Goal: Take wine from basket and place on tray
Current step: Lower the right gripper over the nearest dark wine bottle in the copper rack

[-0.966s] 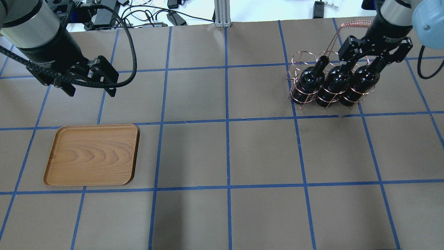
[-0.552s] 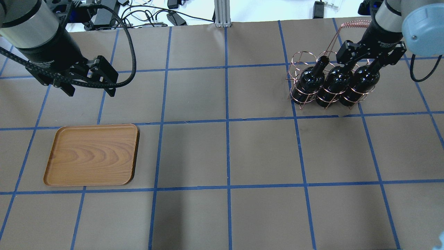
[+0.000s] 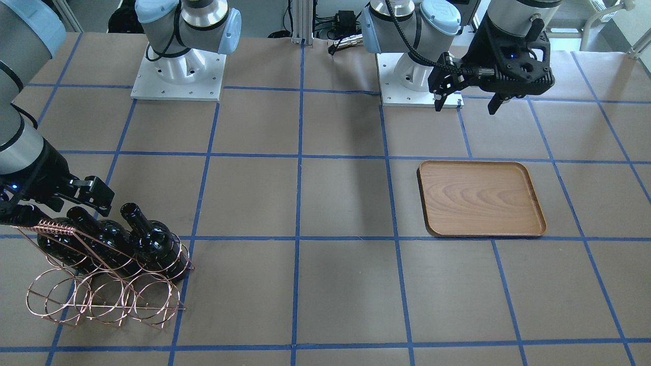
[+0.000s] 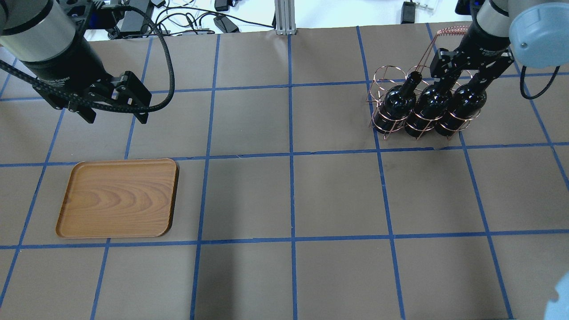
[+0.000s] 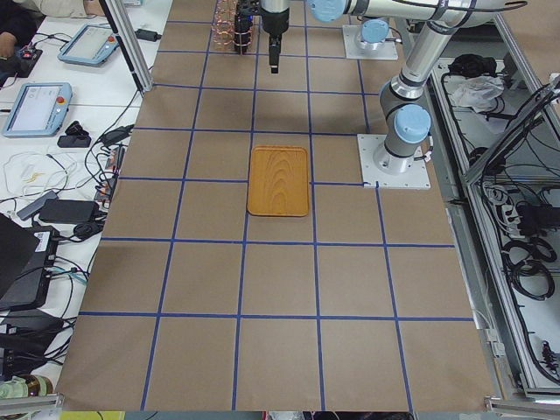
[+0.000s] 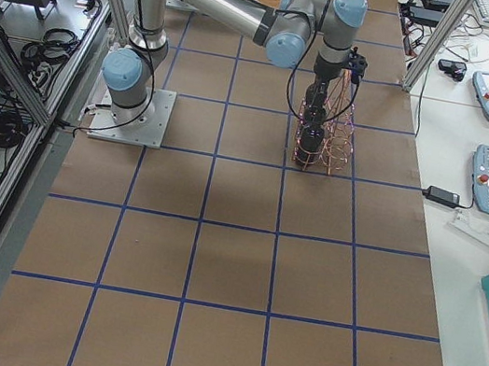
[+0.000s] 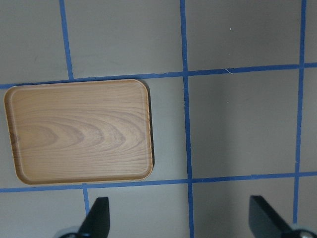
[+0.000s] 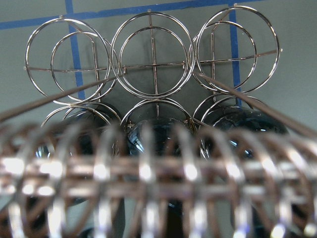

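Observation:
Three dark wine bottles lean in the copper wire basket (image 4: 386, 74) at the far right: left (image 4: 398, 102), middle (image 4: 429, 106) and right (image 4: 464, 104). My right gripper (image 4: 463, 82) is open, with its fingers down among the necks of the middle and right bottles; I cannot tell if they touch. Both fingers show in the front-facing view. The right wrist view shows the basket's hoops (image 8: 151, 54) behind its blurred coil handle (image 8: 148, 173). The wooden tray (image 4: 118, 198) lies empty at the near left. My left gripper (image 4: 114, 114) is open and empty, above and beyond the tray (image 7: 79, 131).
The table is brown paper with a blue tape grid. The arm bases (image 3: 178, 71) stand at the robot's edge of the table. Cables and boxes (image 4: 178, 18) lie beyond the far edge. The basket's handle (image 4: 453, 30) juts out behind my right wrist.
My right gripper has come down and a little left onto the bottle necks. The left arm, tray, basket and bottles have not moved.

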